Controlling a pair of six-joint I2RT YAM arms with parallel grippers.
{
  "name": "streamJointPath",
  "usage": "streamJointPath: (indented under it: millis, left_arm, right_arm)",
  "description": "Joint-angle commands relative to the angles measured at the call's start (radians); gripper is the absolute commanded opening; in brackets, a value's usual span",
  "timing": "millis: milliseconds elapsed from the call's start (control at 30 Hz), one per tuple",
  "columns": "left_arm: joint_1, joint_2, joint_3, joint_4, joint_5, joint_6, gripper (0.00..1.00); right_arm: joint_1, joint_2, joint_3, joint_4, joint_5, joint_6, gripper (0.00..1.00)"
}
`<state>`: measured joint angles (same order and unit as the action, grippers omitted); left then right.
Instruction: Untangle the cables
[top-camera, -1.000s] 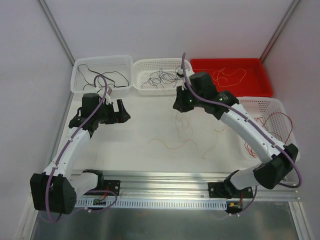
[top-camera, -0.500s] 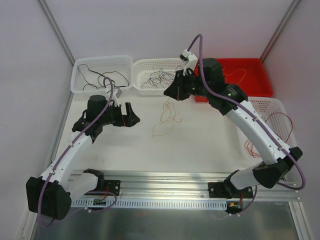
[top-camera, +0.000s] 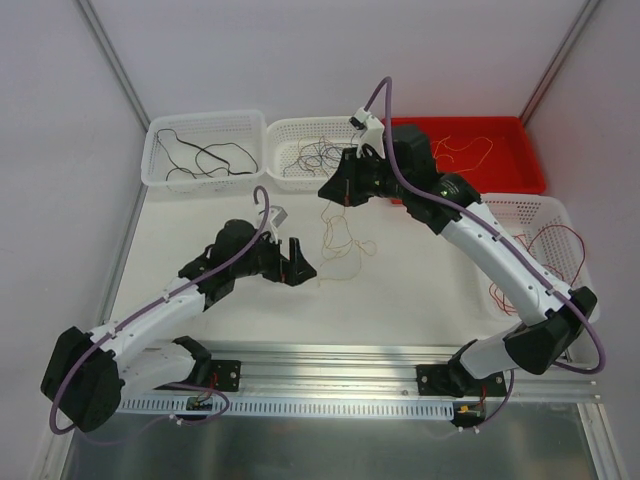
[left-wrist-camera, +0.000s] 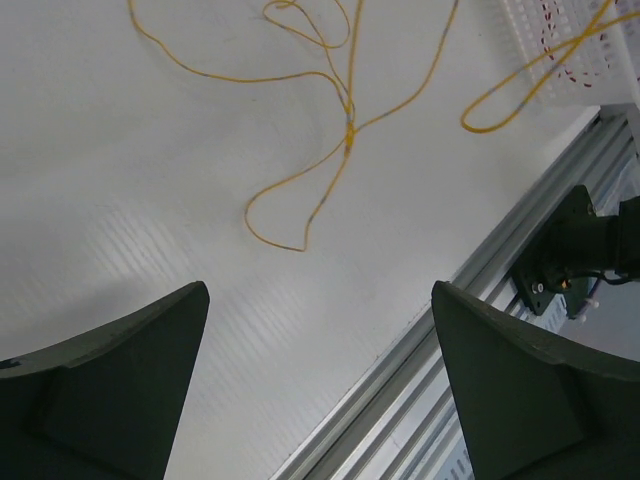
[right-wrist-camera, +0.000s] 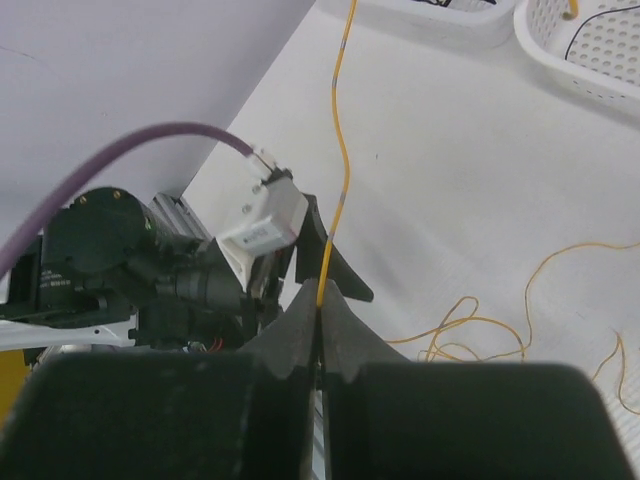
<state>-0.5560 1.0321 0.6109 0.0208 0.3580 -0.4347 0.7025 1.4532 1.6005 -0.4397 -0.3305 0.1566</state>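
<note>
Right claw: closed tight on one strand of the yellow cable. The part of the strand inside the grip is hidden. The claw is raised above the surface; the cable hangs from it, and its lower loops lie on the surface at centre.

Left claw: spread wide, holding nothing, low over the surface just beside those lower loops. In the left wrist view the strands meet at one spot; whether that is a knot or a mere crossing cannot be told. Several strands are cut off by the top of that view.

Edges: an aluminium rail runs along the near edge. At the far side stand a white basket of black cables, a middle basket of thin mixed cables and a red tray. A right basket of red cables is partly covered by the right arm. Bare white surface lies between the cable and the rail. Pale walls close in the far side and both flanks.
</note>
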Motion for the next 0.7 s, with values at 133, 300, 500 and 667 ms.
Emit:
streamJointPath:
  millis: [133,300,500,667]
  left_arm:
    - [-0.107,0.077,-0.094,0.250,-0.103,0.010,0.89]
    - [-0.125,0.210,-0.089,0.335,-0.125,0.004,0.81]
    - [-0.143,0.330,-0.060,0.421,-0.134,0.007,0.69]
    - [-0.153,0.404,-0.019,0.435,-0.108,-0.001,0.27]
  right_arm:
    - [0.011,-0.040,-0.024,0.081,-0.019,0.041,0.01]
    - [0.018,-0.053,-0.013,0.081,-0.022,0.046,0.01]
    - [0.018,-0.076,-0.014,0.078,-0.024,0.050,0.01]
    - [0.017,-0.105,-0.014,0.055,-0.005,0.031,0.01]
